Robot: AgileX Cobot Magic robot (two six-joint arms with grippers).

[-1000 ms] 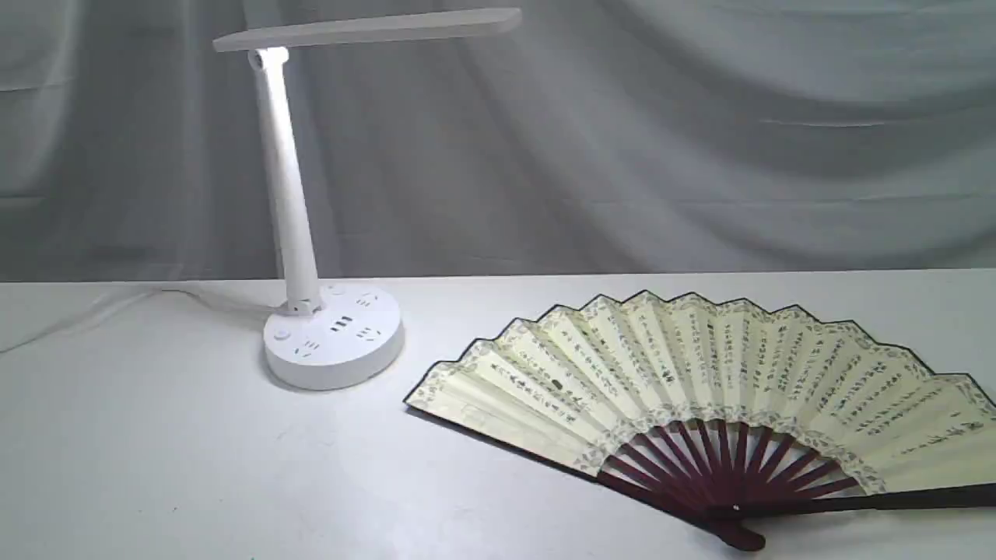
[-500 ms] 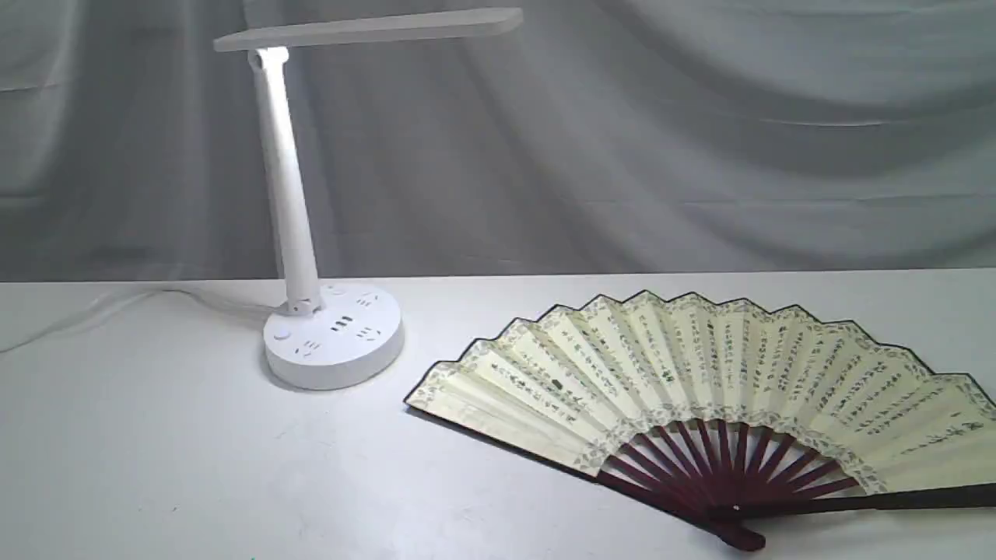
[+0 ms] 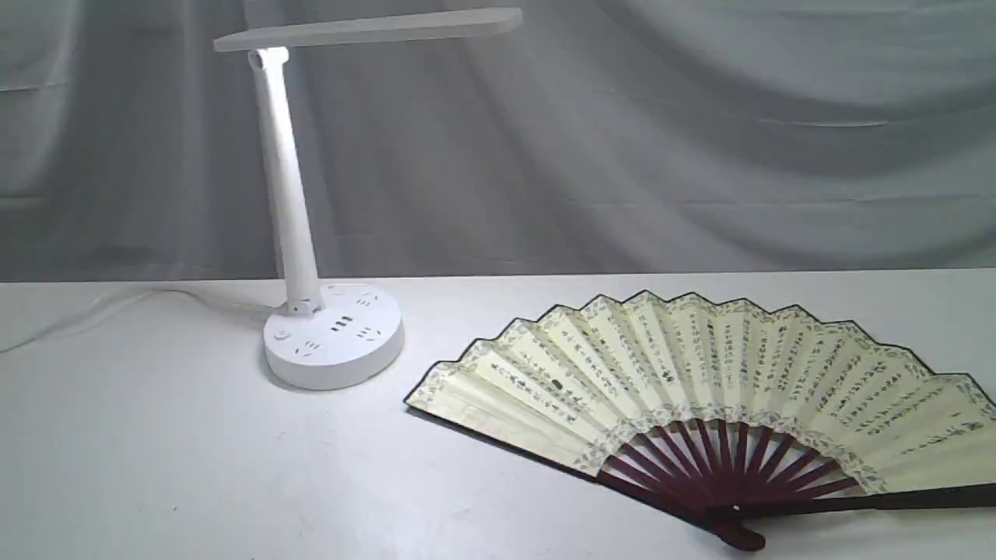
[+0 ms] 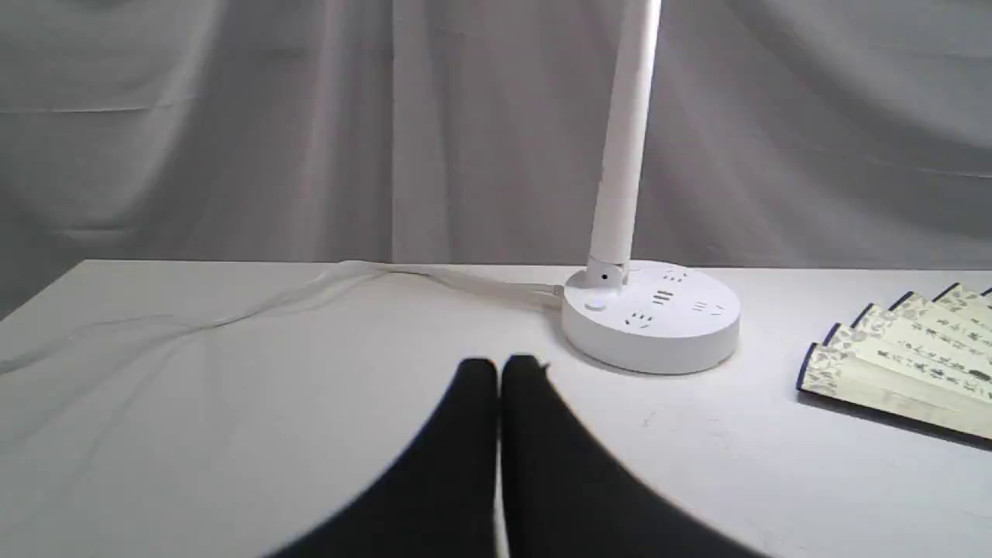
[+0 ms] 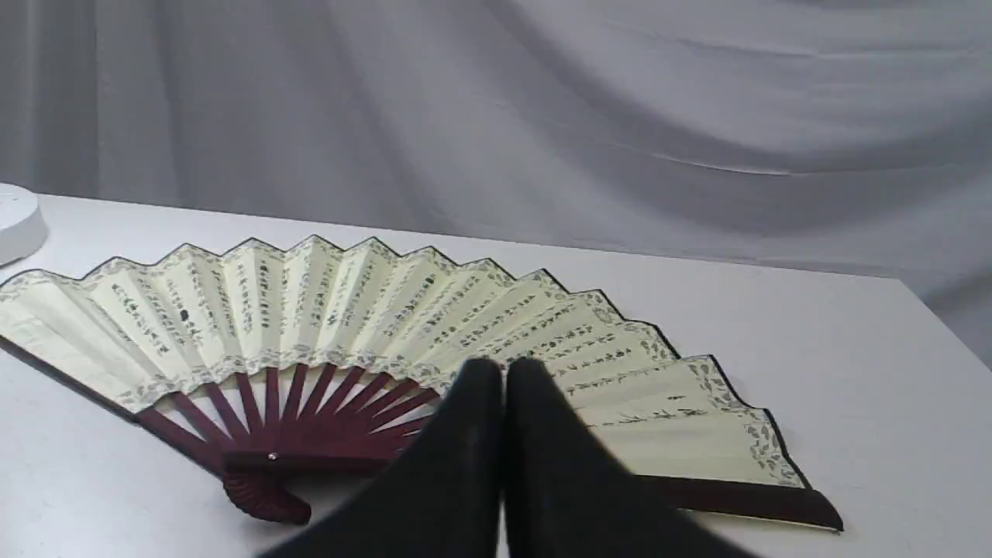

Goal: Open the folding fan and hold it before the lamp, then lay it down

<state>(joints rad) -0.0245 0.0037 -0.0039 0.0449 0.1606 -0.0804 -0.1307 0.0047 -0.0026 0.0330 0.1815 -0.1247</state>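
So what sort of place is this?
Probably a staged recording set, not a lived-in room: a white table, a draped grey cloth backdrop, and on the table a lamp and an open folding fan.

We see a staged robot-testing set, a lab corner by the look of it: a plain white worktop (image 3: 156,467) stands before a grey cloth backdrop (image 3: 700,155) hung in loose folds across the rear. A white desk lamp (image 3: 289,202), its cable (image 4: 465,280) trailing along the worktop, and a paper fan (image 3: 700,365) sit out as props. The black left end effector (image 4: 500,364) and right end effector (image 5: 504,364) jut into our wrist views.
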